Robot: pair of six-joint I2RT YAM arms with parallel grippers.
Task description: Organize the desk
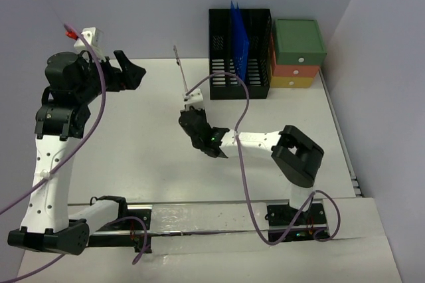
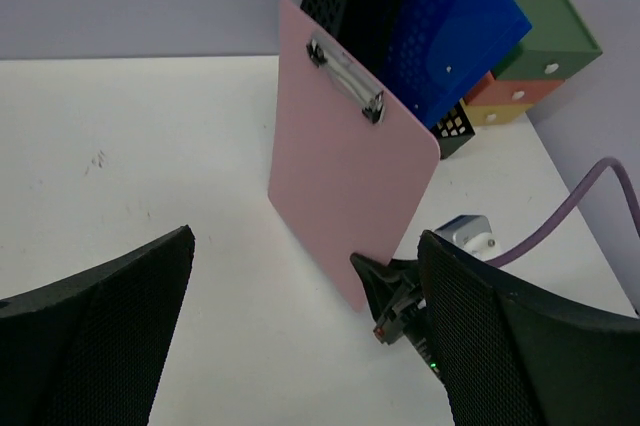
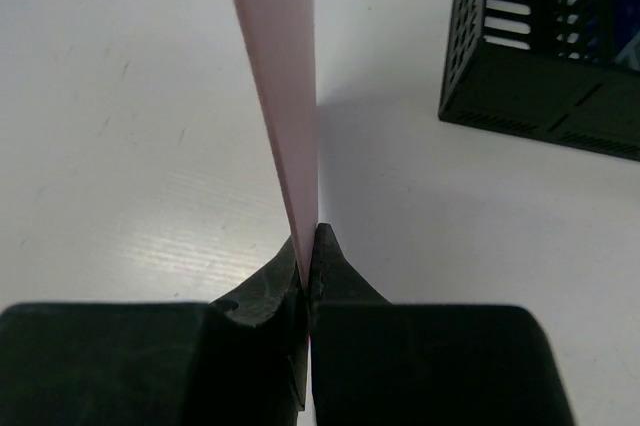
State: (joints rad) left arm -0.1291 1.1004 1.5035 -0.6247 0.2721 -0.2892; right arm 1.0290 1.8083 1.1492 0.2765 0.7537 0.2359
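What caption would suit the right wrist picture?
Right gripper pinching a pink clipboard by its edge, black file rack beyond.

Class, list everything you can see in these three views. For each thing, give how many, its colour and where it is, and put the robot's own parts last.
desk: one, white, beneath everything
clipboard: one, pink with a silver clip, upright at mid-desk
file rack: one, black, far side of the desk
folder: one, blue, standing in the file rack
drawer unit: one, green over orange over yellow, just right of the file rack
cables: several, purple, trailing along the arms
left gripper: one, black, open, at the desk's left side
right gripper: one, black, shut on the clipboard's lower edge
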